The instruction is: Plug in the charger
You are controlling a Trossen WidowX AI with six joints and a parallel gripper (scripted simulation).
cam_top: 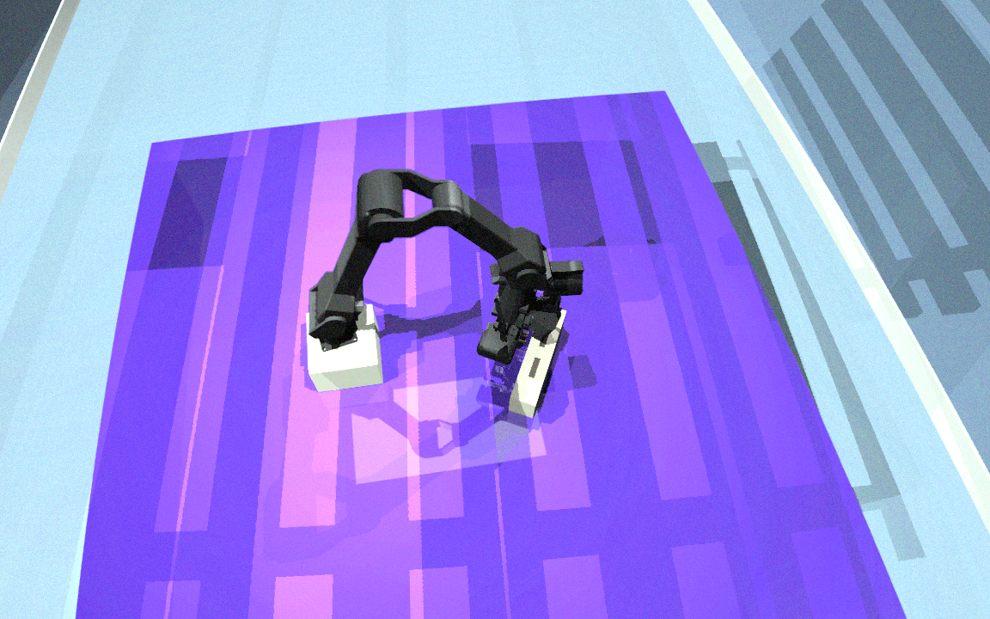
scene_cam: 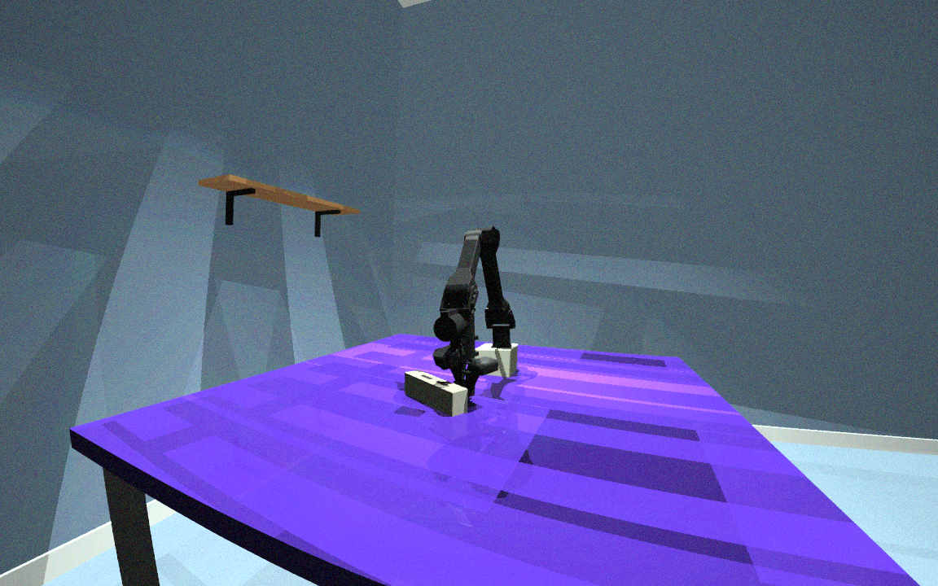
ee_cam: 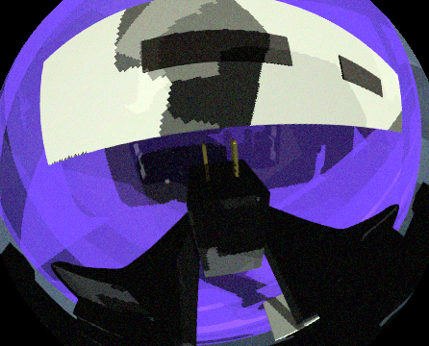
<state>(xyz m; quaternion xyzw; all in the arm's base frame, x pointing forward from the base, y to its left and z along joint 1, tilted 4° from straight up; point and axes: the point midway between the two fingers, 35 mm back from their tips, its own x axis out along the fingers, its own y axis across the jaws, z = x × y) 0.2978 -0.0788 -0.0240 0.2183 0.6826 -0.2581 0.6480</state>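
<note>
While the hand (cam_top: 523, 332) (scene_cam: 469, 386) (ee_cam: 224, 211) grips it, the black charger (ee_cam: 229, 207) shows two slim golden prongs (ee_cam: 235, 158).

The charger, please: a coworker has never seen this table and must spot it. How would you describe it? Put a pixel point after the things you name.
On the purple table (cam_top: 375, 554) (scene_cam: 531, 524), find the long white power strip (cam_top: 523, 397) (scene_cam: 425, 392) (ee_cam: 89, 91). Beside it, the black gripper (ee_cam: 224, 211) holds the charger (ee_cam: 229, 226). It is a small dark block, set apart by two thin gold prongs.
</note>
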